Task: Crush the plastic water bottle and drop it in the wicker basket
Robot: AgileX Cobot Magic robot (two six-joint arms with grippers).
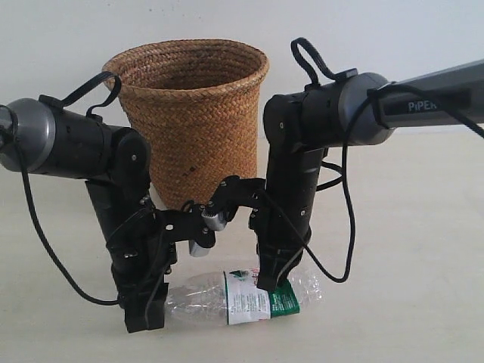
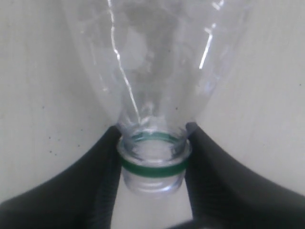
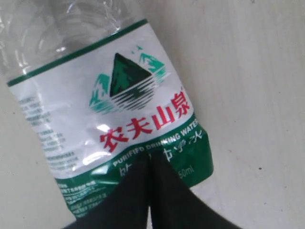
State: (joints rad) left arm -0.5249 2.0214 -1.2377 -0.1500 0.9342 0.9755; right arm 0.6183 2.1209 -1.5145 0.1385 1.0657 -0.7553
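Note:
The plastic water bottle [image 1: 242, 296] lies on its side on the table in front of the wicker basket [image 1: 193, 113], and looks somewhat flattened. My left gripper [image 1: 147, 314] is shut on its neck; in the left wrist view the black fingers [image 2: 102, 167] clamp the clear neck with its green ring [image 2: 153, 168] from both sides. My right gripper [image 1: 271, 283] comes down from above onto the label end. In the right wrist view its fingers are shut together, tips [image 3: 150, 160] resting on the green band of the bottle's label [image 3: 109, 109], with nothing between them.
The basket stands upright behind both arms, its open round rim [image 1: 189, 57] higher than the wrists. Black cables [image 1: 340, 249] loop down from the arms. Pale tabletop [image 1: 408, 302] stretches to the right of the bottle.

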